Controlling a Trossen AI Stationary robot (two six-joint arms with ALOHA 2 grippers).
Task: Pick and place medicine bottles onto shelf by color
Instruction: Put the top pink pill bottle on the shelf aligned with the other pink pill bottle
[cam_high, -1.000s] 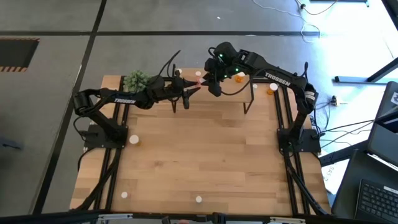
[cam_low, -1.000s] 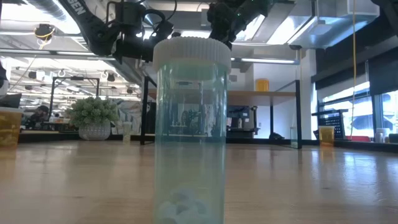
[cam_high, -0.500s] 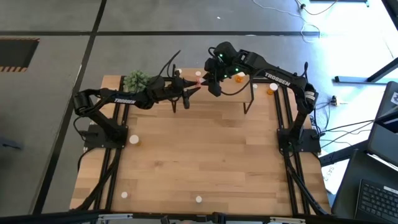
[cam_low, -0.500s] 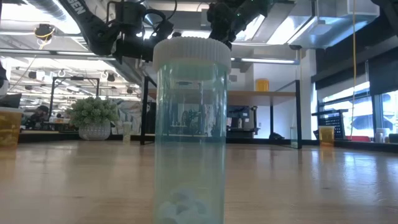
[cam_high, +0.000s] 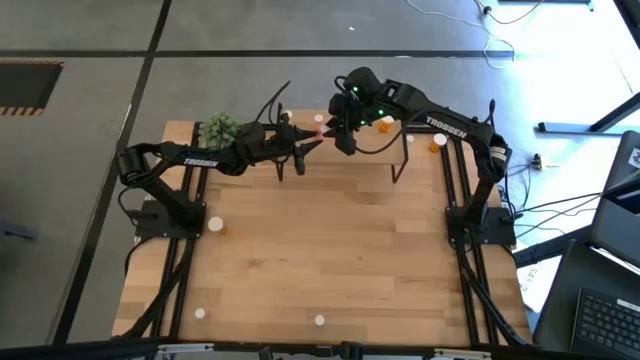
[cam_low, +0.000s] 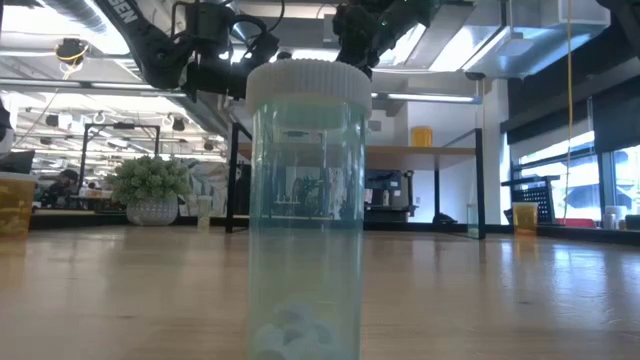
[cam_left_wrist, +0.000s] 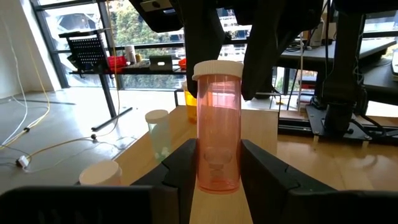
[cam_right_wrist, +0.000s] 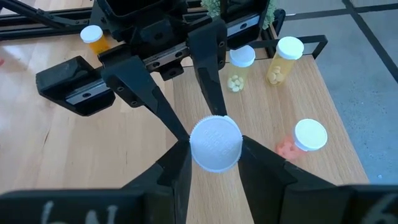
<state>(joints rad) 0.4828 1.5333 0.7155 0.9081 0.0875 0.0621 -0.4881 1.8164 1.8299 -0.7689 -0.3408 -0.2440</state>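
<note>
A pink-red medicine bottle (cam_left_wrist: 217, 134) with a white cap stands upright over the shelf (cam_right_wrist: 311, 93), a light-wood board on black legs at the table's far side. My left gripper (cam_left_wrist: 217, 174) is shut on its lower body. My right gripper (cam_right_wrist: 216, 171) is shut on its cap from above. In the high view the two grippers meet at the bottle (cam_high: 320, 124). A yellowish bottle (cam_right_wrist: 285, 59), a pale one (cam_right_wrist: 239, 65) and a pink one (cam_right_wrist: 306, 138) stand on the shelf board. My left gripper pinches the lower part of the bottle's body (cam_left_wrist: 217, 177) between its two fingers, which come in level from the table's left. The bottle stands upright; whether its base rests on the shelf board, I cannot tell. My right gripper pinches the bottle's white cap (cam_right_wrist: 216, 144) between its two fingers, one on each side of the rim. The fingers slant down onto it from the table's right and above.
A large clear greenish bottle (cam_low: 305, 200) stands near the table's front edge. A potted plant (cam_high: 220, 128) sits at the far left. Orange bottles (cam_high: 437, 142) stand at the far right. Loose bottles (cam_high: 215, 225) dot the left and near parts of the table.
</note>
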